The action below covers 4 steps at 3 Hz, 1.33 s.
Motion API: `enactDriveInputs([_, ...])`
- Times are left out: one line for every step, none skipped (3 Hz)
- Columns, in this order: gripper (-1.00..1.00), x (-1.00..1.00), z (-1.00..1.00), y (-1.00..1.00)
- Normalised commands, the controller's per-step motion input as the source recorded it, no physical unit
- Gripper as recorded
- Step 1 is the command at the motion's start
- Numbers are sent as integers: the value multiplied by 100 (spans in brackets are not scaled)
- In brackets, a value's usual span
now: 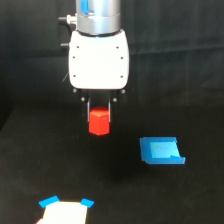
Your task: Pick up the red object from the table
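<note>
We see the arm's claw (99,116) hanging at the upper middle of the exterior view, its white housing (98,60) facing us under a silver wrist (98,16). Two short dark fingers (88,111) reach down from the housing, and between them sits the red block (99,123), pinched on both sides. The block's top is tucked up between the fingers; its lower half sticks out below their tips, faceted and bright against the dark background. We cannot tell for certain whether the block is clear of the black counter (60,170) or resting on it, since the matte surface gives no clear shadow or edge beneath it.

Toward the exterior view's right and lower in the frame, well apart from the claw, we see the blue piece (161,150) lying flat on the counter, a rectangle with a paler face. At the bottom edge, toward the exterior view's left, a pale object (65,212) with blue corners pokes into the frame, with a spot of red at its lower left; too little of it shows for us to say what it is.
</note>
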Motion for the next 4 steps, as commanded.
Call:
enactDriveInputs([-100,-6,-7,-9])
enactDriveInputs([-100,-33,1,36])
enactDriveInputs([-100,-44,-33,-75])
enactDriveInputs([-100,-33,2,-35])
